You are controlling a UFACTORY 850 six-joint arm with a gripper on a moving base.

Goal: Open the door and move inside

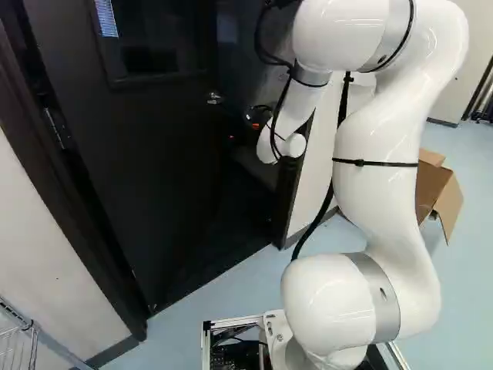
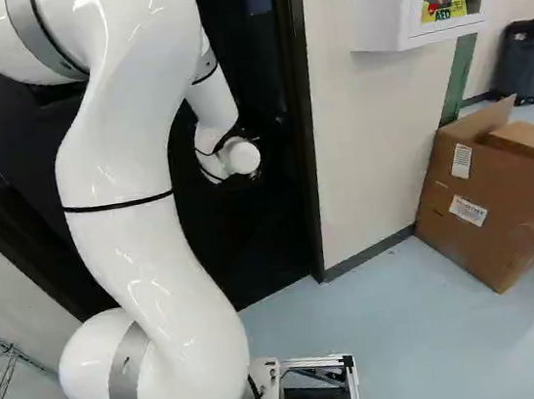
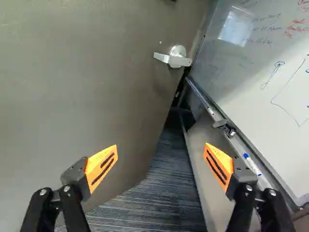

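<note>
Item: wire shelf (image 1: 15, 347), at the left of the left base view, beside the wall; no part in your job.
Item: near door jamb (image 1: 96, 262), dark, apparently the hinge side, so the swing should be away from you.
Item: dark door (image 1: 135, 166), with a window (image 1: 106, 17). It is ajar, its free edge standing off from the frame; the opening looks made, but perhaps not yet wide enough for your base.
Item: metal lever handle (image 3: 175, 56), near the free edge, ahead of the gripper and out of its grasp. With the latch evidently clear, you probably have no more need of it.
Item: black gripper (image 3: 161, 146), reaching into the doorway. Its fingers (image 3: 101, 166) are spread apart with nothing between them, likely because the next job is to push the door face, not pull. Contact with the door: cannot tell.
Item: whiteboard (image 3: 270, 67) with marker tray (image 3: 241, 151), beyond the doorway, beside the gripper on the side away from the door; swing the wrist wide and you could catch the tray.
Item: far door jamb (image 2: 305, 126), your clearance limit for arm and base.
Item: white arm (image 1: 377, 154), folded high, presumably to pass the opening compactly.
Item: cardboard box (image 2: 489, 200), against the wall, outside your line of entry.
</note>
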